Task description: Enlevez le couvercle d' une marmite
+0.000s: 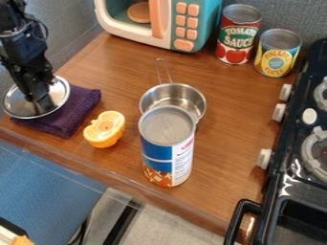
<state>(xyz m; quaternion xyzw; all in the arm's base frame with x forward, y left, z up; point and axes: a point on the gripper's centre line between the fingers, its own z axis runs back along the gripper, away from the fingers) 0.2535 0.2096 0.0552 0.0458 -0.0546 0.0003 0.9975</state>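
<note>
At the upper left, the black gripper [39, 99] points down, shut on the middle of the round silver lid [57, 94]. The lid's knob is hidden between the fingers. Beneath and beside the lid lies a folded purple cloth [83, 102]; whether the two touch is unclear. The small metal pot [193, 99] stands uncovered at the middle of the counter, its wire handle pointing toward the back. A tall blue and white can hides part of the pot's near side.
The tall can [167, 160] stands in front of the pot, with an orange and yellow toy [104, 129] to its left. A toy microwave [167, 21] and two food cans [238, 36] are at the back. The black stove [290, 177] borders the wooden counter [230, 139] on the right.
</note>
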